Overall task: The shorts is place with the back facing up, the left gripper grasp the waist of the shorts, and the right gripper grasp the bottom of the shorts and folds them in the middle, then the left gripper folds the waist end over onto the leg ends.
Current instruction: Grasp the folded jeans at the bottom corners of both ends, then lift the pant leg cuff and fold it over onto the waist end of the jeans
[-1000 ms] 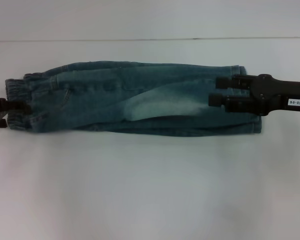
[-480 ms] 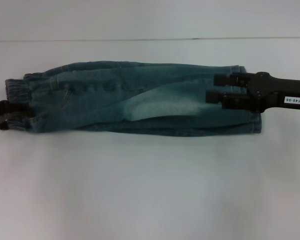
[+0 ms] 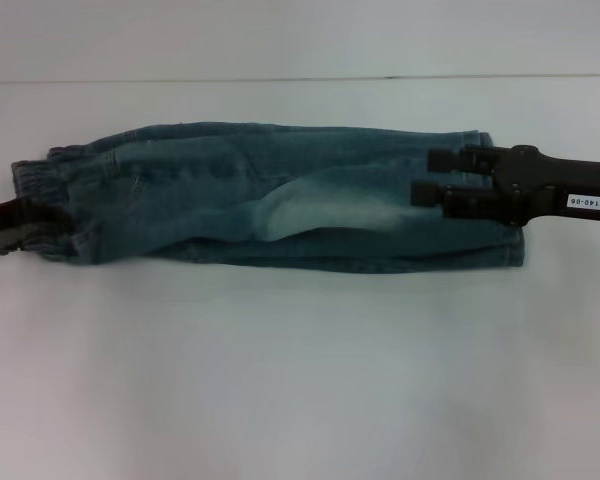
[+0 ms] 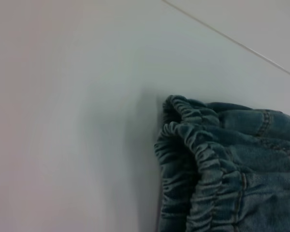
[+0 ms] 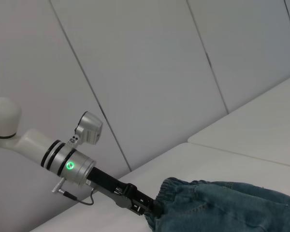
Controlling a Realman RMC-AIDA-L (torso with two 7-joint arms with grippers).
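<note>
Waist (image 3: pixel 40 195) tugged leftward | left end effector (image 3: pixel 25 215) closing on it, edge-cropped | right (image 3: pixel 425 175) parted

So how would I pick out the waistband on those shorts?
Find the white table, where the blue-green denim shorts lie folded lengthwise. Follow them to the robot's left end, where the left gripper meets the waistband. It alone is puckered elastic; the opposite end has flat hems.
</note>
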